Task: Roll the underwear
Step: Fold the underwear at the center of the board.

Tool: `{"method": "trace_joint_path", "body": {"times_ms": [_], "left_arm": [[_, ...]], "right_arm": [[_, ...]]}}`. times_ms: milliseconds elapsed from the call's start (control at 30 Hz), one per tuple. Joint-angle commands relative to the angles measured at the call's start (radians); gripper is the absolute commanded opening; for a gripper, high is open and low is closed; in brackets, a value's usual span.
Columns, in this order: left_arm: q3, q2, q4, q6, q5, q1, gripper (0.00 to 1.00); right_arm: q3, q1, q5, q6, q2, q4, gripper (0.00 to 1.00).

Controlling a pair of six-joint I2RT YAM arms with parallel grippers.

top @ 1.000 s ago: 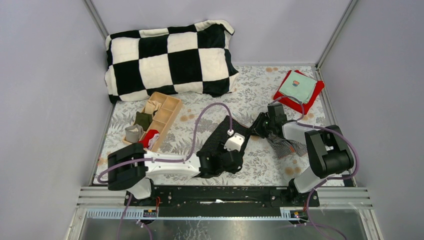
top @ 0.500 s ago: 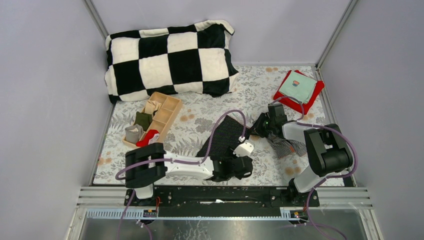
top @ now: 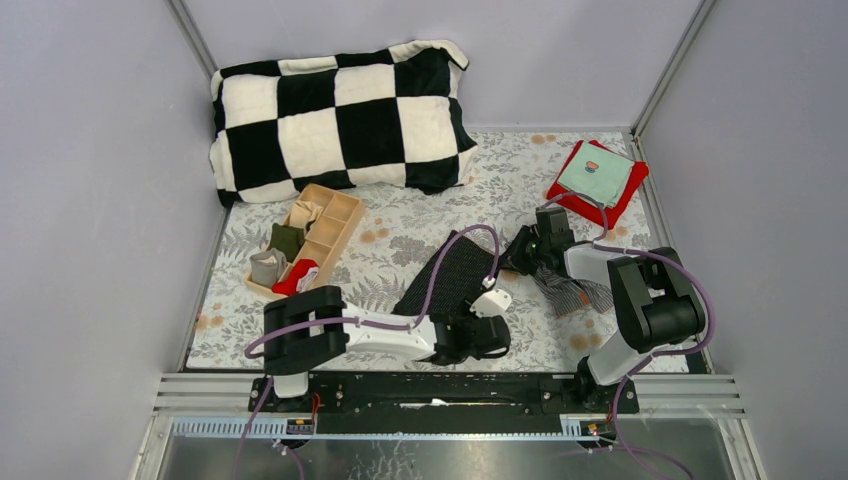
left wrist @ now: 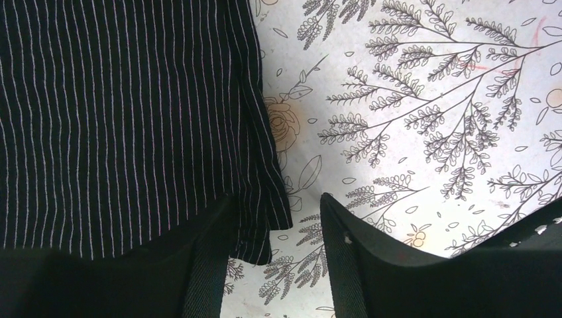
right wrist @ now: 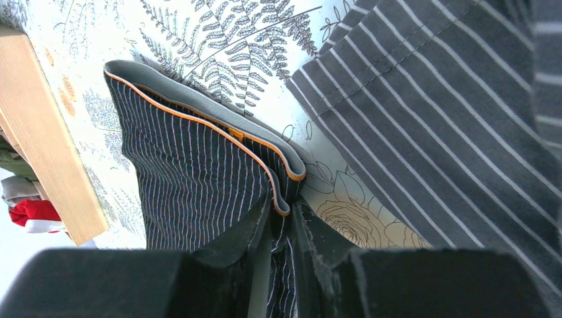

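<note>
Clamping black shorts [top: 452, 275] at waistband [right wrist: 212, 119] in right pincer [right wrist: 283, 212], straddling hem with gaping left pincer [left wrist: 275, 205]; likely needing closing before rolling.

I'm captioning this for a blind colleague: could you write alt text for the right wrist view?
The right hand pinches the grey, orange-edged waistband of the black pinstriped underwear over a leaf-printed table cover. The grey striped underwear lies at upper right, and the edge of a wooden tray shows at left.
</note>
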Motion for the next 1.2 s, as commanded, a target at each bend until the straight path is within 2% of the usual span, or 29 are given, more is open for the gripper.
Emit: {"method": "trace_joint_path", "body": {"times_ms": [0, 467, 700, 767, 967, 1167], "left_arm": [[0.006, 0.025, -0.019, -0.013, -0.008, -0.008, 0.54], [-0.028, 0.081, -0.025, -0.019, -0.015, -0.008, 0.28], [-0.042, 0.092, -0.013, -0.008, -0.01, -0.008, 0.0], [-0.049, 0.08, -0.002, -0.005, -0.004, -0.008, 0.0], [-0.1, -0.046, 0.066, 0.012, 0.073, -0.008, 0.0], [-0.108, -0.161, 0.142, 0.004, 0.215, -0.017, 0.0]], "right_arm": [[-0.007, -0.004, 0.0, -0.021, 0.014, -0.025, 0.22], [-0.003, -0.004, 0.003, -0.034, -0.007, -0.051, 0.2], [-0.008, -0.004, 0.019, -0.053, -0.033, -0.074, 0.18], [-0.008, -0.005, 0.027, -0.059, -0.043, -0.084, 0.17], [-0.013, -0.004, 0.104, -0.09, -0.142, -0.179, 0.0], [0.01, -0.004, 0.237, -0.128, -0.284, -0.363, 0.0]]}}
